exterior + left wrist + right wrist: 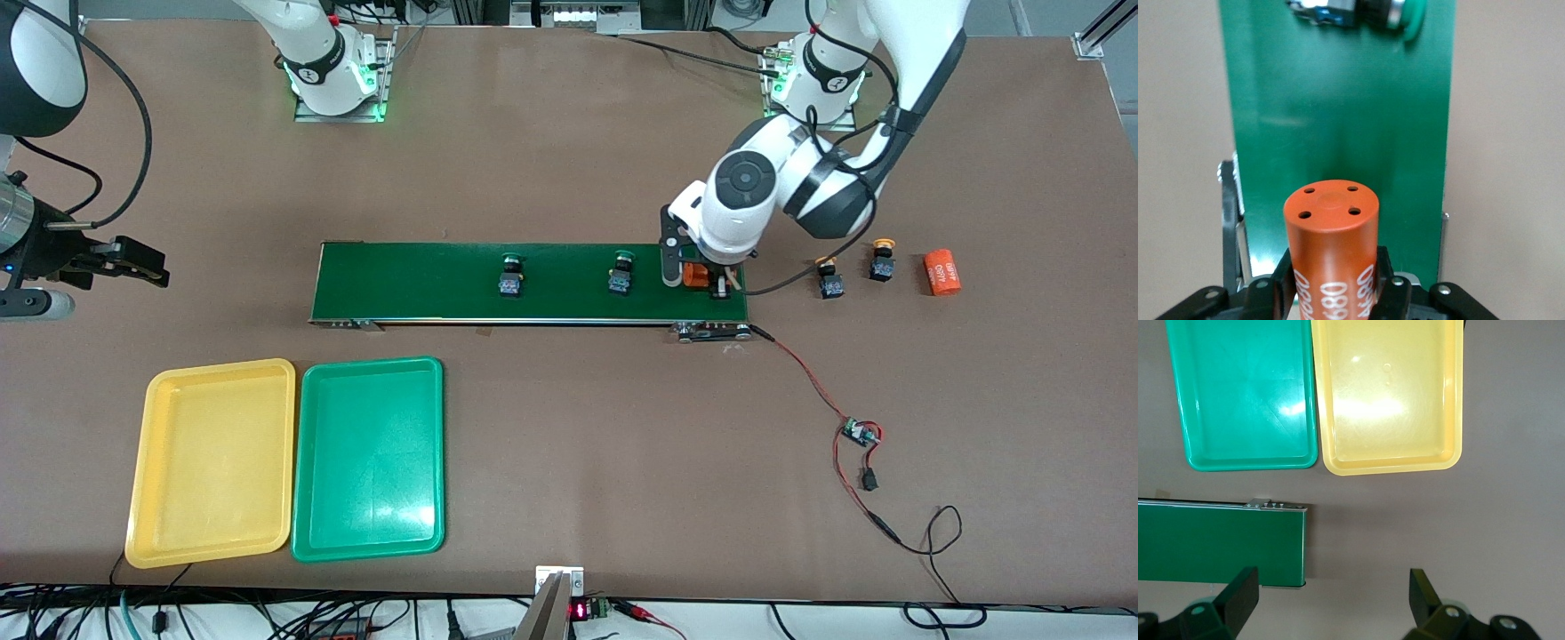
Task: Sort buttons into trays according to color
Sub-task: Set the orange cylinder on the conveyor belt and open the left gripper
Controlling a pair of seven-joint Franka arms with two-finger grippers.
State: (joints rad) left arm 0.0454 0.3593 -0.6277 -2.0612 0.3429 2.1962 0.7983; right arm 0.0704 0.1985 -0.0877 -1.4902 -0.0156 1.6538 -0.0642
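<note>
We see the left gripper (702,283) at the left arm's end of the long dark green conveyor belt (427,283), its fingers (1281,287) closed around an orange cylinder with white print (1331,250) held just over the belt surface. On the belt sit two green-capped push-button switches with dark bodies – one (511,276) near the middle, the other (621,274) closer to the left gripper. Off the belt, toward the left arm's end of the brown table (569,444), stand two yellow-capped push-button switches (829,277) (881,261) and, past them, a second orange cylinder (942,272) lying on its side. The right gripper (1331,597) waits with fingers spread wide, holding nothing, over bare table off the right arm's end of the belt. The shallow yellow plastic tray (213,462) and the matching green tray (369,458) lie side by side, nearer the front camera than the belt – neither holds a button
</note>
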